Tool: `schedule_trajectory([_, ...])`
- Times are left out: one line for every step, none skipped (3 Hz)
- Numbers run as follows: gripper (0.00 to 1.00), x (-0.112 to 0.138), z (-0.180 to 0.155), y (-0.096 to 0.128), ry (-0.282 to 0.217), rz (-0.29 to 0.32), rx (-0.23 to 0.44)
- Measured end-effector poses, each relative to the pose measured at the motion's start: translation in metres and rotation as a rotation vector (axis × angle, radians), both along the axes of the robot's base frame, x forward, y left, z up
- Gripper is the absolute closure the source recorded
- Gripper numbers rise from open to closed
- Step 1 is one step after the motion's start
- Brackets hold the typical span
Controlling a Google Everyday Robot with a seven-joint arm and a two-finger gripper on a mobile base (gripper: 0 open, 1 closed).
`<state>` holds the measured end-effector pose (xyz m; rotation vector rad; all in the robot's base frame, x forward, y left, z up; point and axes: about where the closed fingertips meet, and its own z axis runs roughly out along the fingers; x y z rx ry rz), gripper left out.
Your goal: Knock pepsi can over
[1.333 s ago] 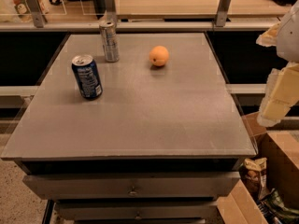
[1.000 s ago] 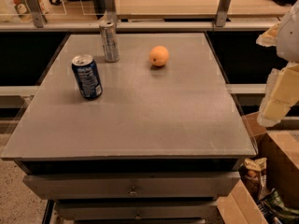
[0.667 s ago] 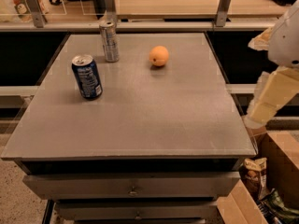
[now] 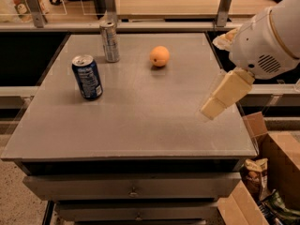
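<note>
The pepsi can (image 4: 87, 77), short and dark blue with white print and a silver top, stands upright on the left part of the grey table (image 4: 140, 121). My gripper (image 4: 214, 109) hangs from the white arm (image 4: 267, 36) over the table's right edge, pointing down and left. It is far to the right of the pepsi can and touches nothing.
A taller slim silver can (image 4: 109, 41) stands behind the pepsi can near the back edge. An orange (image 4: 160, 56) lies at the back middle. A cardboard box (image 4: 274, 182) with packets sits on the floor at the right. Drawers run below the tabletop.
My arm and gripper have swung in from the right edge toward the left, over the table's right side. The cans and the orange have not moved.
</note>
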<state>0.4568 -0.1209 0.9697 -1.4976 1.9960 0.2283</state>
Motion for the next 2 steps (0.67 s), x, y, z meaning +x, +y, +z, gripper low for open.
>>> schedule_trajectory([0.00, 0.0000, 0.0001, -0.0001, 0.000, 0.000, 0.000])
schedule_trajectory([0.00, -0.0001, 0.0015, 0.0034, -0.015, 0.003, 0.019])
